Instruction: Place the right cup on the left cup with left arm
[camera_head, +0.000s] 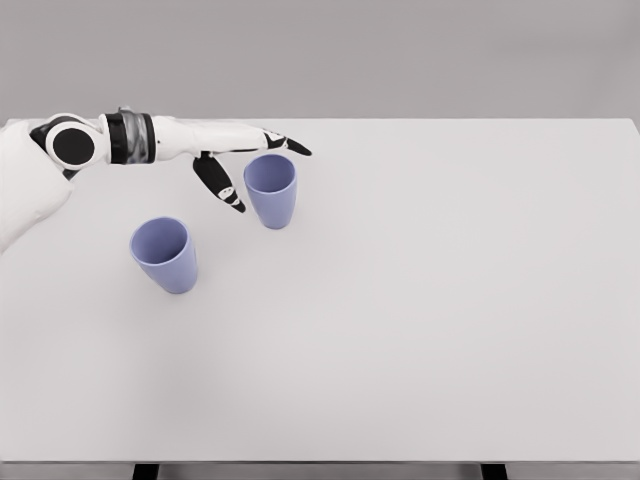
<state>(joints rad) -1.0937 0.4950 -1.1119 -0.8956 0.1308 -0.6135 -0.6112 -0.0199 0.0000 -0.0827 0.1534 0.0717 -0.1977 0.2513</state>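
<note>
While my left hand hangs at the rim of the right cup, nothing is gripped yet: my fingers are spread, the thumb pointing down at the cup's nine o'clock side and the long fingers stretched over its rim toward twelve o'clock. From my head camera I cannot tell whether any fingertip touches the wall; they look just beside it. My arm comes in from the picture's nine o'clock edge, high over the white table. My right arm does not show at all.

Both cups are lavender tumblers, upright, mouths open, tapering toward the base. The right cup stands at about eleven o'clock from the table's middle; the left cup stands apart from it, at its seven o'clock, nearer to me.

I judge the right cup light, stiff and thin-walled, probably smooth plastic, so it may slip or tip if I push on one side only. The taper works against me: a squeeze low down would let it slide out. I would take it near the rim, thumb on one side and fingers opposite, closing evenly, then carry it level and lower it base-first into the left cup's mouth.
</note>
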